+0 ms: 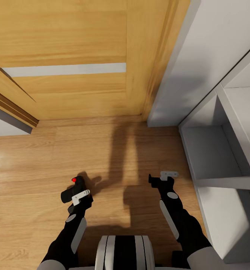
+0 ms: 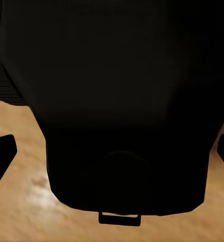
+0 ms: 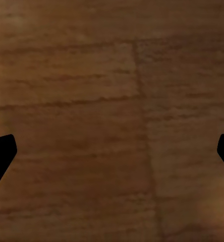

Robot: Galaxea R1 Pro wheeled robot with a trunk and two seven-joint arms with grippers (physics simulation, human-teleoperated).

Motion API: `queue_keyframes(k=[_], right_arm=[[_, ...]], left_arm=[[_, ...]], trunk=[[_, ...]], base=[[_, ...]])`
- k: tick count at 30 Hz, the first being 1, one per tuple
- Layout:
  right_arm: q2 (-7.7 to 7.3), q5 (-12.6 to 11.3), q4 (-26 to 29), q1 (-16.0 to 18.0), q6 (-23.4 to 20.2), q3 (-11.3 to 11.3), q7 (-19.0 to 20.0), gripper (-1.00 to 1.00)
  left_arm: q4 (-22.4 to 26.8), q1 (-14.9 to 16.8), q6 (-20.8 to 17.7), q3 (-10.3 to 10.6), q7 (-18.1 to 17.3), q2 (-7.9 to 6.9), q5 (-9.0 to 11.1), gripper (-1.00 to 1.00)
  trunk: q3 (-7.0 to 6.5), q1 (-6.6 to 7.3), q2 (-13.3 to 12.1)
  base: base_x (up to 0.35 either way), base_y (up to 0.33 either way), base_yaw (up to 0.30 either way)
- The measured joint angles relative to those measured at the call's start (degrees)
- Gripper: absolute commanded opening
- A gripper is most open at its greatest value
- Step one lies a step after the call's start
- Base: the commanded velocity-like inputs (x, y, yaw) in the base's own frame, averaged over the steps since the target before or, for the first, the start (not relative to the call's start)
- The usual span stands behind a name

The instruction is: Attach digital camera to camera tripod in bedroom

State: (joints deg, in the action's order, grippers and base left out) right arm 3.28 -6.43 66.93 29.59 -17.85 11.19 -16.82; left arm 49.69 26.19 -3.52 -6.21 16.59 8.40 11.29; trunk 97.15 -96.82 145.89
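Observation:
The digital camera [image 1: 73, 188], a small black body with a red dot on top, is held just above the light wood floor at the lower left of the head view. My left gripper [image 1: 77, 195] has it between wide-open fingers. In the left wrist view the camera's dark body [image 2: 122, 101] spans the space between the two fingertips [image 2: 2, 154]. My right gripper [image 1: 161, 177] hangs open over the floor, and the right wrist view has only bare planks between its fingertips [image 3: 1, 156]. The camera tripod is out of view.
A wooden door [image 1: 65, 45] with a pale stripe stands straight ahead. A white open shelf unit [image 1: 222, 150] runs along the right side, close to my right arm. Wood floor [image 1: 113, 150] lies between the door and me.

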Motion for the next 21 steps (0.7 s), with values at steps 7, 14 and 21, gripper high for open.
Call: queue_keyframes(k=[7, 14, 21], right_arm=[[0.0, 0.0, -0.03, 0.0, 0.01, 0.0, 0.0, 1.0], [0.0, 0.0, -0.03, 0.0, 0.01, 0.0, 0.0, 1.0], [0.0, -0.01, -0.03, 0.0, 0.01, 0.0, 0.0, 1.0]], left_arm=[[0.1, 0.0, 0.01, 0.03, 0.0, 0.09, 0.0, 1.0], [0.34, 0.0, 0.01, 0.03, 0.0, 0.09, 0.0, 1.0], [0.45, 0.0, 0.01, 0.09, -0.05, 0.09, 0.0, -1.0]], trunk=[[0.0, 0.0, 0.0], [0.0, 0.0, 0.0], [0.0, 0.0, 0.0]], base=[[0.0, 0.0, 0.0], [0.0, 0.0, 0.0], [0.0, 0.0, 0.0]])
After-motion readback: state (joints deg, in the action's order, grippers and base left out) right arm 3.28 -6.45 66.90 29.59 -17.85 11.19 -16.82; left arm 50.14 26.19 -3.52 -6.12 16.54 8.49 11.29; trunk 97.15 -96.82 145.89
